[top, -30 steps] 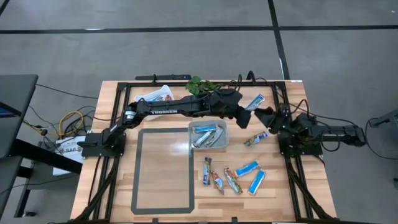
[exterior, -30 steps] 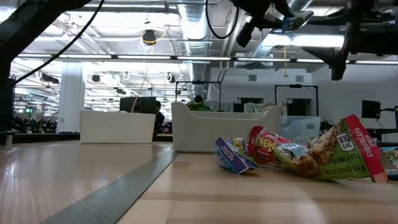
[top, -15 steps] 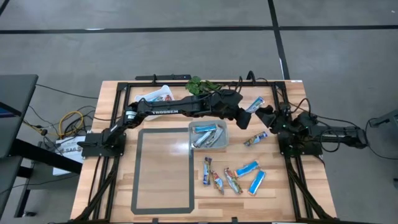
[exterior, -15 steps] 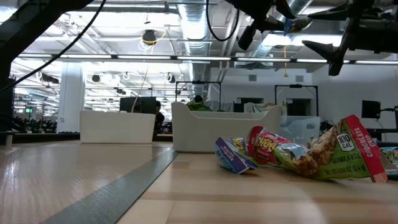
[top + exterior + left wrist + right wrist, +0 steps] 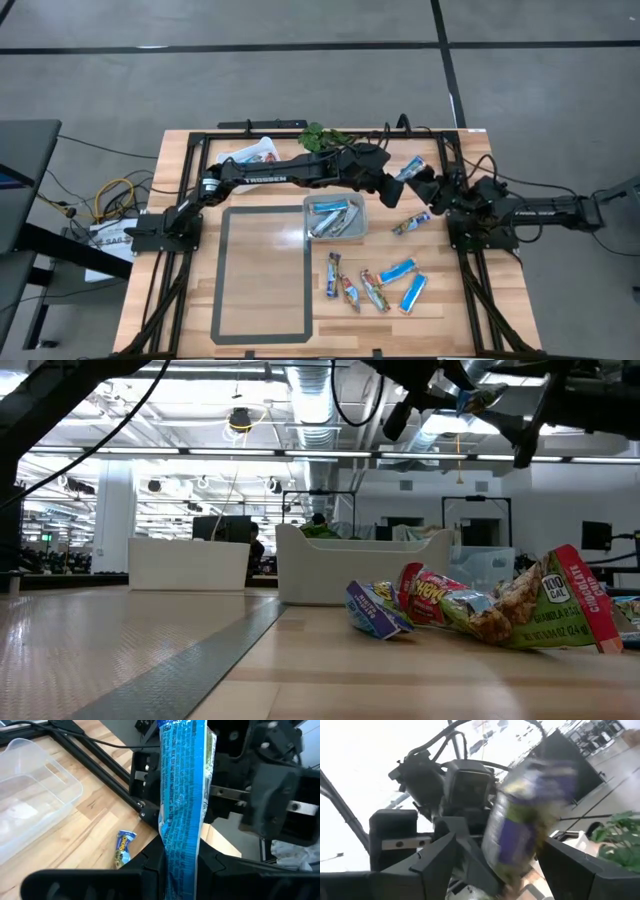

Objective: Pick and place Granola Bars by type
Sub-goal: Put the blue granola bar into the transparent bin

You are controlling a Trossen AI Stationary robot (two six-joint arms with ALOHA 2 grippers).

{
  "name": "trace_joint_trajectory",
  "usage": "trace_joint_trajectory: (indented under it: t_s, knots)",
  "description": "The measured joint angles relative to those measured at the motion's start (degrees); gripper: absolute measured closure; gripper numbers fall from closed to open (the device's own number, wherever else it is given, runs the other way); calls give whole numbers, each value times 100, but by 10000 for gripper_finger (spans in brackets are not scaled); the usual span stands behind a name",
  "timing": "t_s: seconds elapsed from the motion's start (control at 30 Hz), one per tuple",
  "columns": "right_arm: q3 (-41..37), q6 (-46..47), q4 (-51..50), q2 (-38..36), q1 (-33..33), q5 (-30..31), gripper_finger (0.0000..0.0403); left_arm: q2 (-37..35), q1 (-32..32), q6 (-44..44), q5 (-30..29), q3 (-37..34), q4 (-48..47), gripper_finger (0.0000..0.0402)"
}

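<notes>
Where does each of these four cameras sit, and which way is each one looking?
High view: above the table, straight down; both dark arms show, the left gripper holding a bright blue foil-wrapped bar.
Low view: at table-top height, looking level past a pile of wrapped bars; arms overhead.
Left wrist view: on the left arm, looking along the blue bar clamped in its fingers.
Right wrist view: on the right arm, facing the left gripper; its own right gripper is open.
Both wrist views share the blue bar.

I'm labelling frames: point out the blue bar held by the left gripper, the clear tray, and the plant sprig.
blue bar (image 5: 182, 795): left wrist view, mid-wrapper.
clear tray (image 5: 360, 222): high view, right rim.
plant sprig (image 5: 317, 135): high view, leaves.
</notes>
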Motion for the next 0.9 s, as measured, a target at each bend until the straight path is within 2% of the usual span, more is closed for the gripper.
trace_joint_trajectory:
  t_s: [0.17, 0.5, 0.63, 0.77, 0.9]
  knots:
    - [410, -358, -7, 455, -26, -124, 167, 0, 0, 0, 6, 0, 4, 351]
    - [575, -320, -98, 758, -236, -150, 295, -1, 0, 2, 222, 0, -126, 351]
    - [575, -300, -164, 756, -266, -150, 334, 0, -2, 91, 174, -2, -137, 351]
    - [578, -331, -181, 756, -267, -150, 355, -1, -2, 152, 159, -2, -137, 346]
    - [578, -450, -259, 756, -269, -146, 361, 0, -2, 244, 156, -2, -165, 320]
